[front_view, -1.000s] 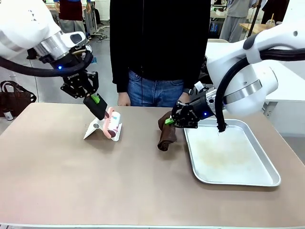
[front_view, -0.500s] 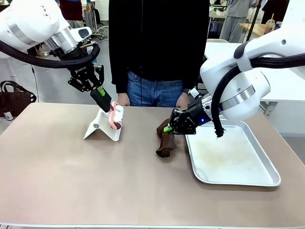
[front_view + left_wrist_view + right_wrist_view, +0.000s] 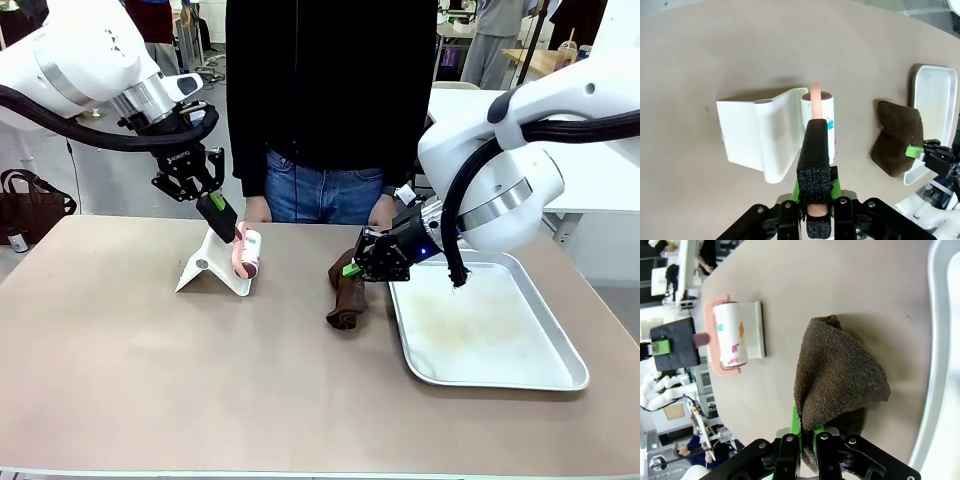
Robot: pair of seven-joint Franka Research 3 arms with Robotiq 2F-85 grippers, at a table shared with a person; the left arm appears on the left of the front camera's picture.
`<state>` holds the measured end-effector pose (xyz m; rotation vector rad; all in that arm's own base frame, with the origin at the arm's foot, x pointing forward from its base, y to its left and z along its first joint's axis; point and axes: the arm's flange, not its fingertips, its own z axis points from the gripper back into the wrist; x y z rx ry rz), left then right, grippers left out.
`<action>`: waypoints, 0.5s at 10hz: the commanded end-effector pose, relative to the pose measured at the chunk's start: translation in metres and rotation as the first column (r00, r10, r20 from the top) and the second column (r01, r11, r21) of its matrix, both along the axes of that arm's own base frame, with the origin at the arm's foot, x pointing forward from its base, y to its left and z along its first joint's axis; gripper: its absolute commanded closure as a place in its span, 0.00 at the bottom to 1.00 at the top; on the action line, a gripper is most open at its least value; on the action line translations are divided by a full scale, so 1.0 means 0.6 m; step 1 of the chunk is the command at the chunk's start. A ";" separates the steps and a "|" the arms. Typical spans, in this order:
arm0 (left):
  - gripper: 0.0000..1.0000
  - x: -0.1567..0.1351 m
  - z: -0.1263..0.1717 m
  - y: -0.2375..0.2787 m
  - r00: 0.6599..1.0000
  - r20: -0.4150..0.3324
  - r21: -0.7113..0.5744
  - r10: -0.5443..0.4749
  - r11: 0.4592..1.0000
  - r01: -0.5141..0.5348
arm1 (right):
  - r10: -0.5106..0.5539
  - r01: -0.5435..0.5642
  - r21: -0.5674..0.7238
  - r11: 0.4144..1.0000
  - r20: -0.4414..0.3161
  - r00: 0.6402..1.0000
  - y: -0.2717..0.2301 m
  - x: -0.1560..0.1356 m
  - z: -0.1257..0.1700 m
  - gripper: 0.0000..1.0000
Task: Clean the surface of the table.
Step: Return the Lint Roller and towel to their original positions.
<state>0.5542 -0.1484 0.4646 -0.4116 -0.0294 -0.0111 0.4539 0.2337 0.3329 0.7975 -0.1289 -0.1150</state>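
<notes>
The beige-brown table (image 3: 200, 380) holds a white folded stand (image 3: 213, 272). A lint roller (image 3: 246, 254) with a pink frame and printed white roll rests against the stand's right side. My left gripper (image 3: 222, 218) is shut on its black foam handle (image 3: 815, 155), tilted down from above. In the left wrist view the roll (image 3: 821, 117) lies beside the stand (image 3: 760, 135). My right gripper (image 3: 355, 265) is shut on a dark brown cloth (image 3: 349, 298) that hangs down to the table just left of the tray. From the right wrist the cloth (image 3: 840, 370) spreads out from my gripper (image 3: 807, 432).
A silver metal tray (image 3: 540, 370) with a faintly stained floor lies at the right of the table. A person in a black top and jeans (image 3: 325, 190) stands at the far edge, hands near the table. The near half of the table is bare.
My left arm swung right, carrying the roller slightly right against the stand. My right gripper dipped slightly, still holding the cloth.
</notes>
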 end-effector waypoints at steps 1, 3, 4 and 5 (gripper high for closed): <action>0.77 0.014 0.002 -0.004 1.000 -0.018 0.043 0.017 0.999 -0.016 | -0.017 0.017 -0.008 1.000 -0.015 1.000 0.006 0.010 0.005 0.89; 0.77 0.016 -0.007 0.001 1.000 -0.024 0.043 -0.003 0.999 0.004 | -0.019 0.019 -0.012 1.000 -0.025 1.000 0.006 0.013 0.003 0.89; 0.77 0.016 -0.012 0.003 1.000 -0.023 0.040 0.002 0.999 -0.001 | -0.016 0.016 -0.011 1.000 -0.026 1.000 0.007 0.013 0.003 0.89; 0.77 0.016 -0.018 0.003 1.000 -0.022 0.045 0.011 0.999 -0.010 | -0.017 0.017 -0.011 1.000 -0.027 0.999 0.008 0.013 0.002 0.89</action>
